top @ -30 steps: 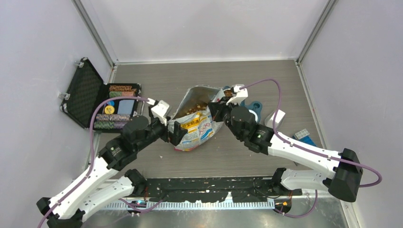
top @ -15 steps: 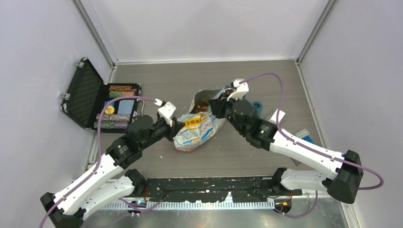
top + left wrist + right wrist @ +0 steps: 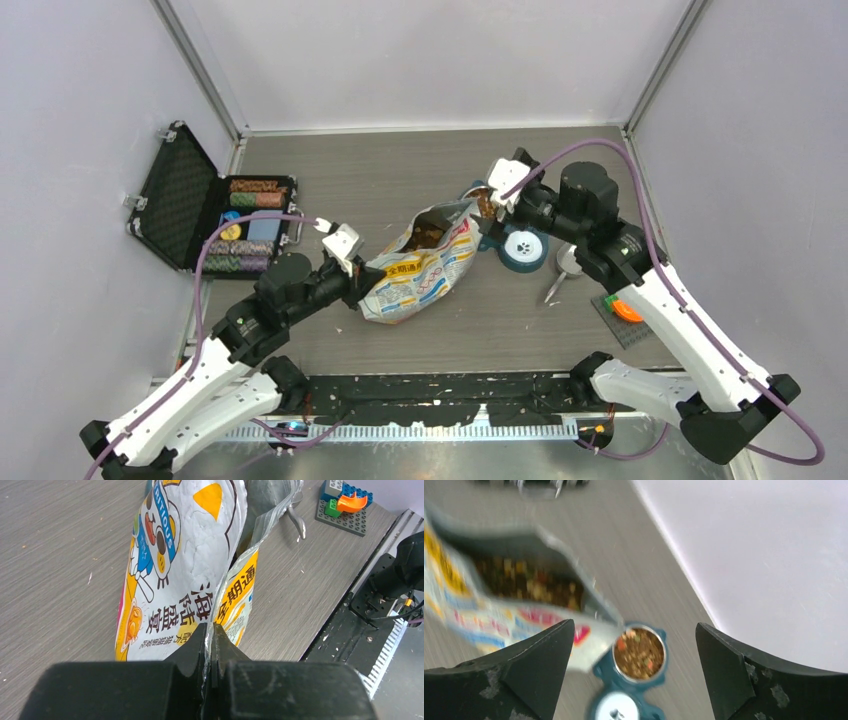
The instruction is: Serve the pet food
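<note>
The printed pet food bag lies on its side mid-table. Its torn mouth shows brown kibble. My left gripper is shut on the left end of the bag's mouth edge, with foil pinched between the fingers. My right gripper hangs wide open and holds nothing. It is above the teal double feeder, beside the bag's mouth. In the right wrist view, one feeder bowl holds kibble and the bag's mouth lies just left of it. The view is blurred. My right gripper spans both.
A metal scoop lies right of the feeder. A grey brick plate with coloured bricks sits nearer the right edge. An open black case of poker chips stands at the left wall. A black rail runs along the near edge.
My left gripper shut on the left end of the bag's mouth edge. My right gripper let go of the bag's mouth, opened wide and drew back right, and the bag sagged flatter.
</note>
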You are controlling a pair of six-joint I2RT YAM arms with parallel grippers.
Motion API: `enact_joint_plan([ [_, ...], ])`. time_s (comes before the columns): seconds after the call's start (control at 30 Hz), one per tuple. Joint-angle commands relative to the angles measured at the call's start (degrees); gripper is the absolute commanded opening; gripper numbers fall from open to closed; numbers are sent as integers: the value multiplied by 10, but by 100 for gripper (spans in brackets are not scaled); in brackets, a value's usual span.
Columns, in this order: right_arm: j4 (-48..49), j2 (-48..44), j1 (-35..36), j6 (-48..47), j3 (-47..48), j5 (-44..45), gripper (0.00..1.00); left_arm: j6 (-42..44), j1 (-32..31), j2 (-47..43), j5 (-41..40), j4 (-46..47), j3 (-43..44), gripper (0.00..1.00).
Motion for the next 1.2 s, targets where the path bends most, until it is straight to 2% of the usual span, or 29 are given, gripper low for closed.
enact_joint_plan([
  [0.0,-224,15,-57,-333,20,-197,100,14,-1,-23,21,17,33,0],
  [0.1,-309,38,-61,-466,40,-247,100,29,-1,-31,31,11,36,0],
  [0.17,-362,66,-61,-513,68,-255,96,39,-1,-32,41,-5,46,0],
  [0.33,-383,118,-61,-526,118,-273,91,46,-1,-30,53,-23,52,0],
  [0.47,-358,112,-61,-512,113,-284,90,46,-1,-29,52,-26,52,0],
  [0.83,-254,67,-61,-453,54,-176,90,47,-1,-43,66,-29,42,0],
  [1.17,-284,123,-46,-475,100,-286,89,55,-1,-36,76,-44,47,0],
])
